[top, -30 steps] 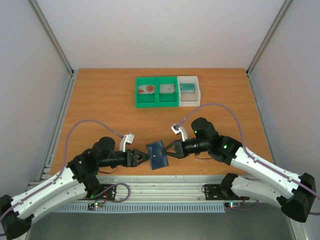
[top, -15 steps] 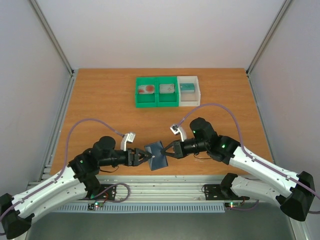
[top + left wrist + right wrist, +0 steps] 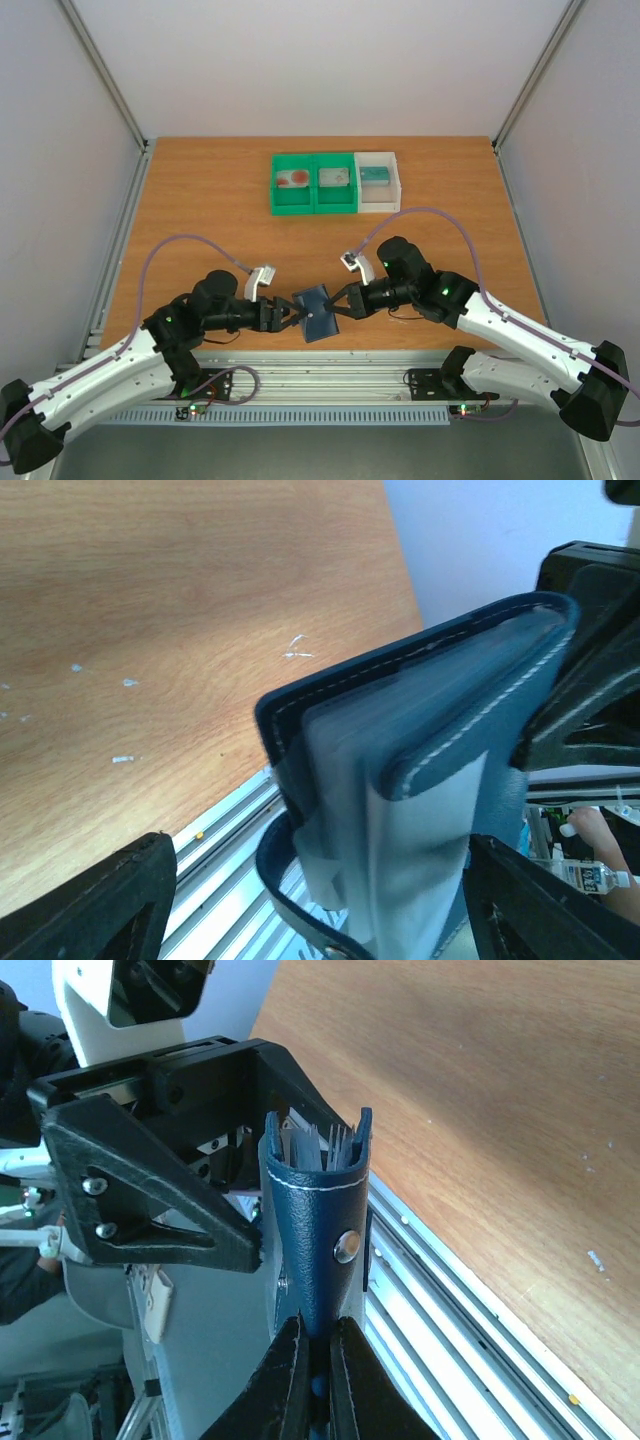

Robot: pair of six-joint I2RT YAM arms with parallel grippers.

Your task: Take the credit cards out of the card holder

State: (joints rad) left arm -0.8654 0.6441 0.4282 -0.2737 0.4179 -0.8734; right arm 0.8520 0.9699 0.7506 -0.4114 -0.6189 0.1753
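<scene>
The dark blue card holder (image 3: 315,313) hangs above the table's near edge, and my right gripper (image 3: 338,303) is shut on its right side. The right wrist view shows those jaws (image 3: 318,1345) pinching the snap flap of the card holder (image 3: 312,1230), with thin card edges (image 3: 318,1144) sticking out of its far end. My left gripper (image 3: 292,315) is open, one finger on each side of the holder's left end. From the left wrist, the card holder (image 3: 440,670) with its pale sleeves (image 3: 400,860) fills the gap of that gripper (image 3: 320,920). A pale card with a red blotch (image 3: 293,179) and a teal card (image 3: 374,176) lie in the bins.
A green two-compartment bin (image 3: 313,200) and a white bin (image 3: 392,185) stand side by side at the back of the wooden table (image 3: 200,220). A metal rail (image 3: 330,370) runs along the near edge, under the holder. Grey walls close in both sides.
My left gripper's jaws have spread wider around the holder's left end and its arm has edged right. The holder has tilted slightly in the right gripper's hold.
</scene>
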